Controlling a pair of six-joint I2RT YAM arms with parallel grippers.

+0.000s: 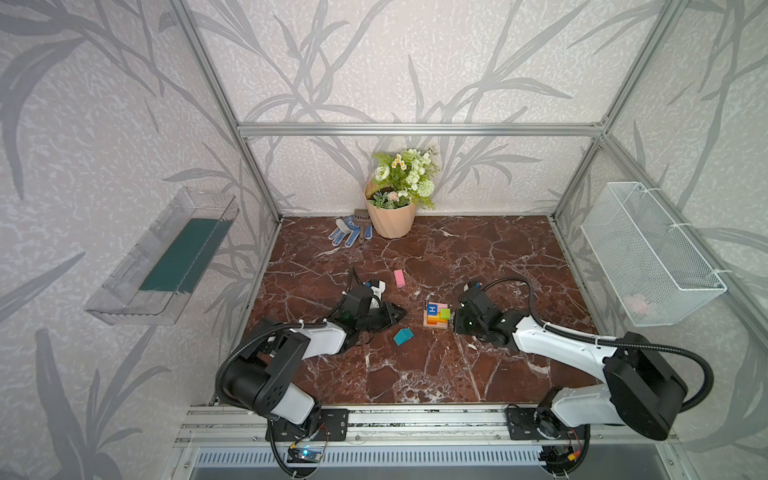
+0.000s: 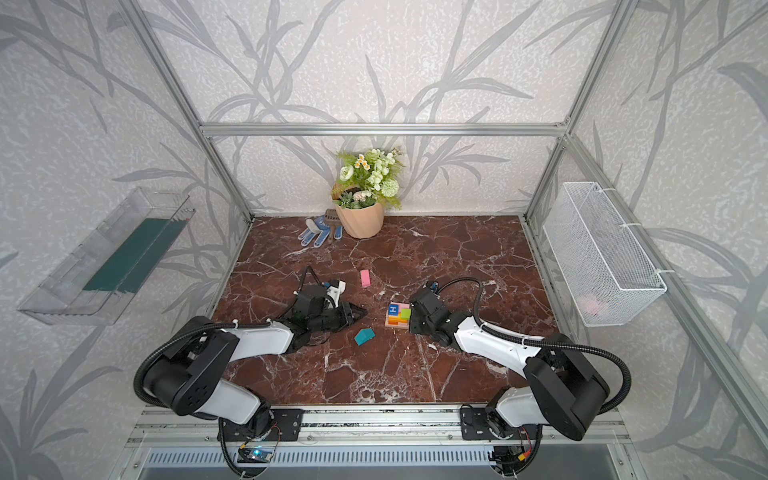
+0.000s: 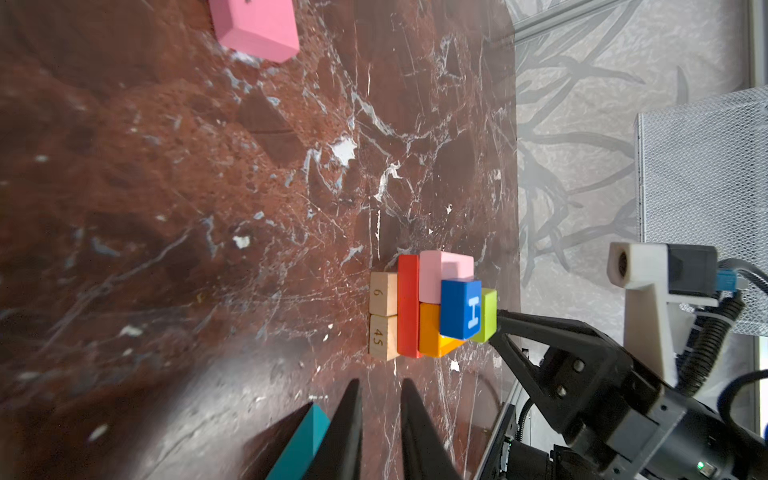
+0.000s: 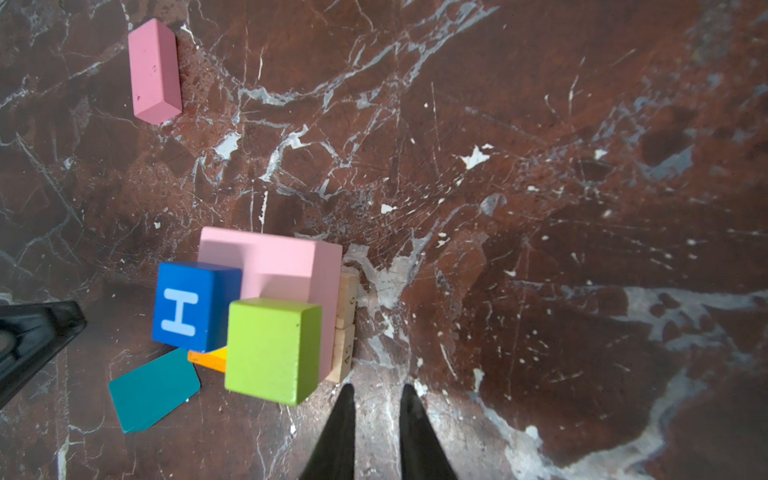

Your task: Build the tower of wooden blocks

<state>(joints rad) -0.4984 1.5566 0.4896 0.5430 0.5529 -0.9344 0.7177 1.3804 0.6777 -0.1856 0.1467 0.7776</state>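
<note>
Small multicoloured wood-block tower stands between left gripper and right gripper. Both have fingers slightly apart and hold nothing. Clear plastic wall tray holds a dark green sheet. White wire basket holds a blurred pink item. Beige flowerpot holds flowers.

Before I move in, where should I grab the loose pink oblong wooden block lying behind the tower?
Pinch the loose pink oblong wooden block at mid-length, across its two long side faces, coming straight down from above. It lies flat on the marble-patterned tabletop, apart from everything else, so both flat, parallel sides look free.
</note>
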